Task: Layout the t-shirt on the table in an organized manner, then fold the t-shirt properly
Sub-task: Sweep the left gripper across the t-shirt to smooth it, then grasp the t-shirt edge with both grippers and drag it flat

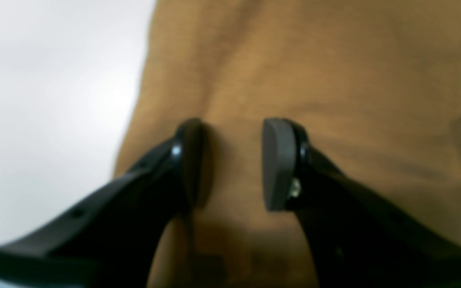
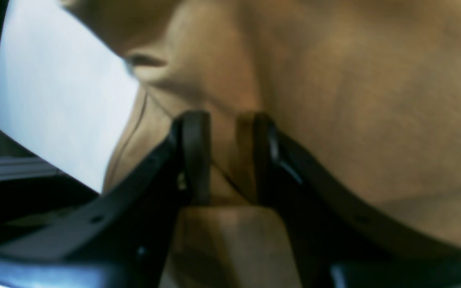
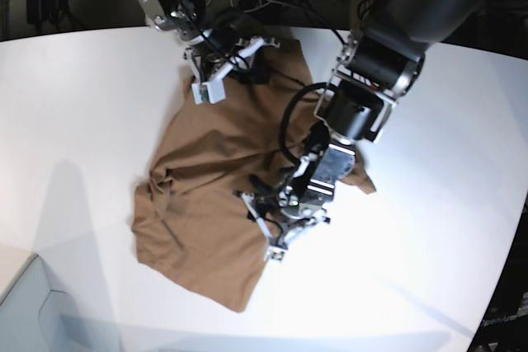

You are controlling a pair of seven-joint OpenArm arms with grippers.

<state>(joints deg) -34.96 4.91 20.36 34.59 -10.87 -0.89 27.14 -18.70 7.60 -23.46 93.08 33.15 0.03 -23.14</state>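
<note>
Plain tan-brown short-sleeved cloth t-shirt [image 3: 219, 179] lies rumpled mid-worktop on the big smooth white worktop [image 3: 74, 105], not yet laid flat, long axis running diagonally from the far side near the top of base view down to the near-left corner. Left pincer [image 1: 234, 164] sits low at the shirt's right edge, jaws partly apart, cloth showing in the gap, but can't tell if it's pinched or just under the pads. Right pincer [image 2: 222, 156] is at the far end of the shirt, jaws narrower, with a fold of cloth and a seam between them; looks like a grip on the t-shirt. Each arm is nearest its own end, so spreading likely means pulling apart along that diagonal. Bunched folds at the shirt's left side could drag; black cables lie past the far worktop edge
</note>
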